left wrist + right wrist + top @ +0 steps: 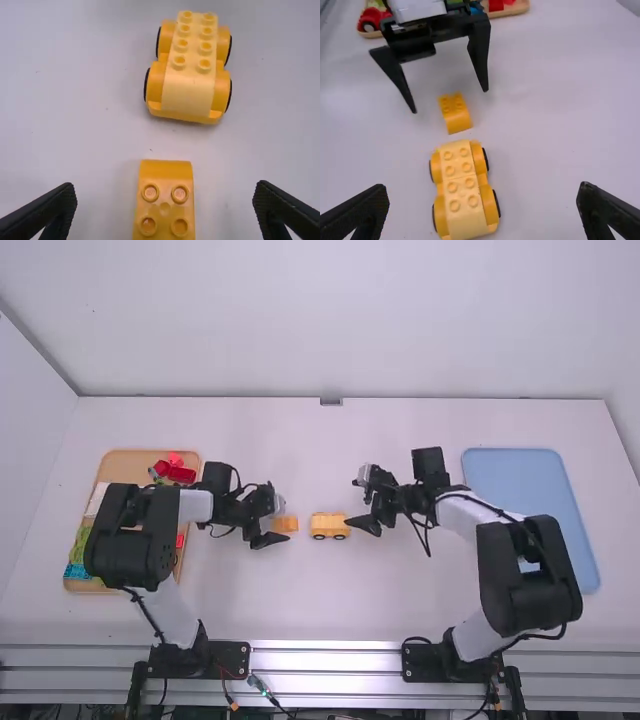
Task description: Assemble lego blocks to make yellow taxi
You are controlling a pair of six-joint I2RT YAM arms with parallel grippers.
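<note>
In the high view my left gripper is at the orange-yellow curved brick, and my right gripper is just right of the yellow car base. The left wrist view has my left gripper open around the studded curved brick, touching neither side; the wheeled car base stands beyond it. From the right wrist view, my right gripper is open with the car base between and beyond its fingers. The curved brick lies apart from the base.
At the left, a wooden tray holds red, green, blue and white pieces, partly under the left arm. A blue tray lies at the right, partly behind the right arm.
</note>
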